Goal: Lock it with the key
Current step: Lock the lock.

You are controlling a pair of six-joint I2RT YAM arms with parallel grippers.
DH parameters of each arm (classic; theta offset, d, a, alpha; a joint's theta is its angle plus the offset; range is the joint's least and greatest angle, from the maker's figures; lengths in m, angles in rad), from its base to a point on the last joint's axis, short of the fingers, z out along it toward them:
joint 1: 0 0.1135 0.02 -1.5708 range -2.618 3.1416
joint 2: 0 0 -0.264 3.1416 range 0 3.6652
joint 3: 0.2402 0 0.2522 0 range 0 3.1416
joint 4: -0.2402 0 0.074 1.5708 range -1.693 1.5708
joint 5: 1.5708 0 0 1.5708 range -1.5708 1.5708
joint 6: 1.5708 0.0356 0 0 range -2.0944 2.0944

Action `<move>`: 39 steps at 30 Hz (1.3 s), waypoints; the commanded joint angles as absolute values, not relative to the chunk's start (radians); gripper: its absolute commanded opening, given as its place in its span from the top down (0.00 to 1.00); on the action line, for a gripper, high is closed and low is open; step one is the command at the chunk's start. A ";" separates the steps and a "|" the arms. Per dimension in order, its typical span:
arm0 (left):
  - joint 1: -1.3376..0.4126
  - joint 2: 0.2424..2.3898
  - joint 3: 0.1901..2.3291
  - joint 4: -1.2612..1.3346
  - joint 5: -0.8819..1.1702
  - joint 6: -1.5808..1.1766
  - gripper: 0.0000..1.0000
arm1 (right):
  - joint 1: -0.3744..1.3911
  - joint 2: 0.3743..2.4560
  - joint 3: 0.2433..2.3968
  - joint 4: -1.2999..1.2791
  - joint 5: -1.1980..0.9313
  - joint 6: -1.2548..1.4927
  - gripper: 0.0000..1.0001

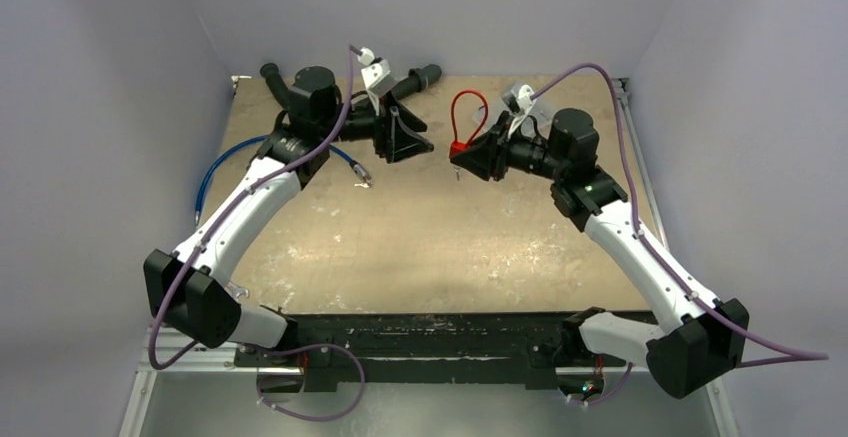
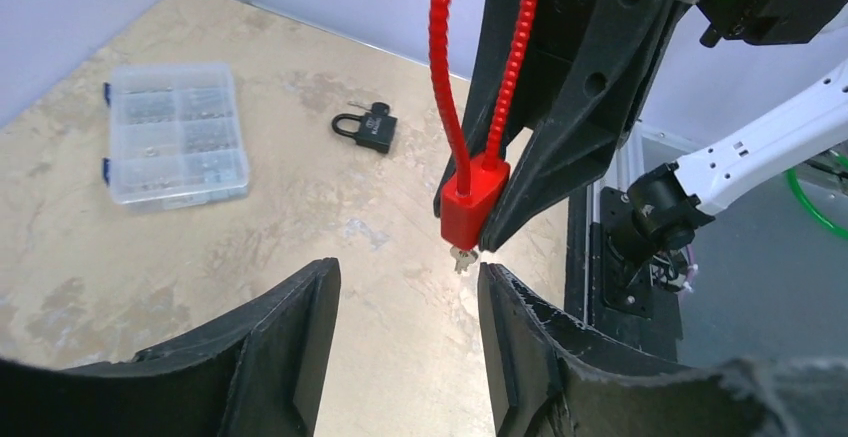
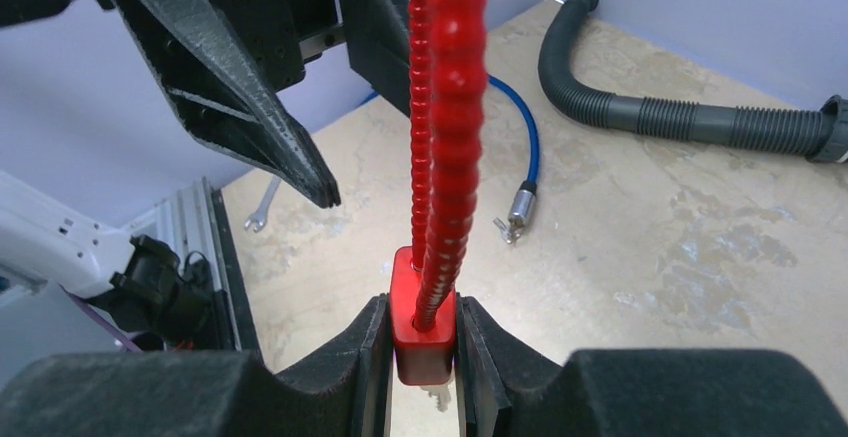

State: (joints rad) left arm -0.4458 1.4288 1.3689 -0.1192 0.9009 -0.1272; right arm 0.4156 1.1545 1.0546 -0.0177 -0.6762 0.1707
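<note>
The red cable lock's small body (image 3: 422, 332) is clamped between my right gripper's (image 3: 422, 357) fingers, and its ribbed red cable (image 3: 450, 107) loops upward. The tiny silvery key (image 2: 462, 257) sticks out of the bottom of the lock body (image 2: 474, 200). My left gripper (image 2: 405, 297) is open, its fingertips (image 2: 510, 292) just short of the key and touching nothing. From above, the left gripper (image 1: 425, 147) and right gripper (image 1: 458, 159) face each other tip to tip, with the lock body (image 1: 459, 147) between them.
A clear plastic parts box (image 2: 178, 134) and a black padlock (image 2: 367, 127) lie on the table. A blue hose (image 3: 525, 147) with a metal end, a grey corrugated hose (image 3: 680, 122) and a small spanner (image 3: 258, 215) lie around the left arm.
</note>
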 commanded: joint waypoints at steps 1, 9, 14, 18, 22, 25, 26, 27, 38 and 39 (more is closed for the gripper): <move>-0.428 1.336 1.302 0.003 0.875 -0.177 0.45 | 0.398 1.157 1.101 0.145 -0.686 0.343 1.00; -0.438 1.315 1.166 0.240 0.890 -0.296 0.49 | 0.389 1.181 1.127 0.269 -0.685 0.556 1.00; -0.474 1.327 1.151 0.314 0.869 -0.345 0.52 | 0.389 1.185 1.127 0.287 -0.692 0.592 1.00; -0.512 1.337 1.139 0.378 0.840 -0.387 0.53 | 0.389 1.190 1.133 0.282 -0.689 0.595 1.00; -0.540 1.347 1.133 0.424 0.823 -0.414 0.53 | 0.388 1.190 1.143 0.283 -0.683 0.599 1.00; -0.545 1.357 1.134 0.437 0.796 -0.436 0.55 | 0.389 1.192 1.144 0.293 -0.686 0.609 1.00; -0.546 1.361 1.135 0.437 0.787 -0.440 0.55 | 0.388 1.193 1.145 0.296 -0.686 0.612 1.00; -0.546 1.364 1.139 0.434 0.780 -0.440 0.57 | 0.388 1.191 1.145 0.299 -0.684 0.613 1.00; -0.547 1.401 1.137 0.502 0.749 -0.517 0.67 | 0.389 1.192 1.149 0.316 -0.691 0.633 1.00; -0.547 1.403 1.137 0.509 0.747 -0.522 0.67 | 0.388 1.193 1.150 0.317 -0.692 0.634 1.00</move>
State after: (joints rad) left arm -0.5438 1.3922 1.1400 0.4171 0.7719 -0.4728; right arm 0.3912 1.1923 1.0958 0.2520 -0.6765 0.6147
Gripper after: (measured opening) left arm 0.336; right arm 0.306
